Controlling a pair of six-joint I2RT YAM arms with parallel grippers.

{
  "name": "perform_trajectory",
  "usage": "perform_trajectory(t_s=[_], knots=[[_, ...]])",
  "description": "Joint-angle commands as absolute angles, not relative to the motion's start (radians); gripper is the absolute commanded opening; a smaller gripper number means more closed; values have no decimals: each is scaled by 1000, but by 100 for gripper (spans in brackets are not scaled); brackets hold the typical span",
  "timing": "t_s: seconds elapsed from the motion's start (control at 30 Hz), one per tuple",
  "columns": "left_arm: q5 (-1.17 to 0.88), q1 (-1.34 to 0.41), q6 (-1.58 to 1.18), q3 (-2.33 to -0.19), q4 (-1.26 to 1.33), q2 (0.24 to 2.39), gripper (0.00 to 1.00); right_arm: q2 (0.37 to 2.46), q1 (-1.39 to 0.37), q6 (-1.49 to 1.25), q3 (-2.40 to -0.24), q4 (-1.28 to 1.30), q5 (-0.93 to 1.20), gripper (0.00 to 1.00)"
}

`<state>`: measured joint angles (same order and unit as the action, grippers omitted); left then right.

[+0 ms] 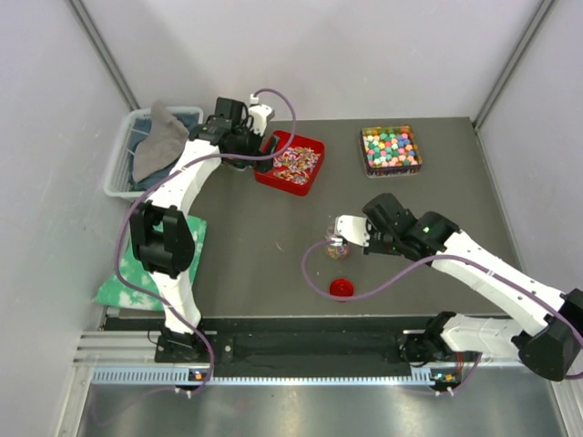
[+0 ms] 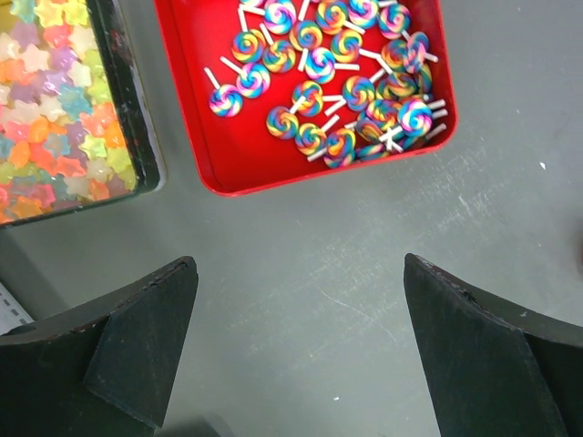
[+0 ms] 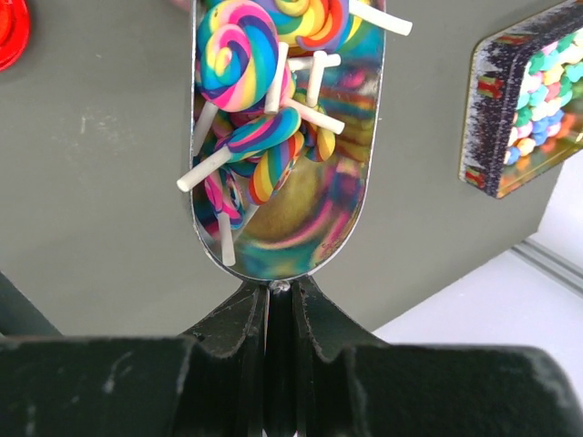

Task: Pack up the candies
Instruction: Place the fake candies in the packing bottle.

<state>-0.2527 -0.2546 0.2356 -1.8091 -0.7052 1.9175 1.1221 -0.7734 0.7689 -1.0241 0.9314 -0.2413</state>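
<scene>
A red tray (image 2: 228, 173) of rainbow swirl lollipops (image 2: 342, 68) lies just ahead of my left gripper (image 2: 299, 309), which is open and empty above the bare grey table. A black tray of pastel star candies (image 2: 55, 109) lies to its left. In the top view the left gripper (image 1: 260, 146) hovers at the red tray's (image 1: 314, 146) left edge. My right gripper (image 3: 281, 289) is shut on the handle of a shiny metal scoop (image 3: 301, 237) that holds several lollipops (image 3: 241, 64). In the top view it (image 1: 360, 232) holds the scoop (image 1: 338, 242) at mid-table.
A red round lid (image 1: 342, 288) lies near the front, also in the right wrist view (image 3: 9, 32). A tray of round pastel balls (image 1: 391, 150) stands at the back right. A white bin with a blue and a grey cloth (image 1: 155, 141) sits at the back left, a green cloth (image 1: 127, 282) at the left.
</scene>
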Motion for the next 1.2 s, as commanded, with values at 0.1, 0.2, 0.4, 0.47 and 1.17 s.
perform_trajectory(t_s=[0.1,0.2,0.4,0.47,1.17], knots=[[-308,-252,244,-1763,-701,1835,99,1152,-762,821,-1112,945,-307,0],[-307,-252,247,-1750,-696,1825,99,1163,-762,851,-1118,950,-334,0],[-319,-252,247,-1732,-693,1816,99,1187,-762,873,-1140,968,-371,0],[-319,-252,245,-1721,-687,1812,99,1193,-764,873,-1155,979,-373,0],[-333,-252,244,-1677,-664,1799,99,1219,-841,922,-1164,1028,-471,0]])
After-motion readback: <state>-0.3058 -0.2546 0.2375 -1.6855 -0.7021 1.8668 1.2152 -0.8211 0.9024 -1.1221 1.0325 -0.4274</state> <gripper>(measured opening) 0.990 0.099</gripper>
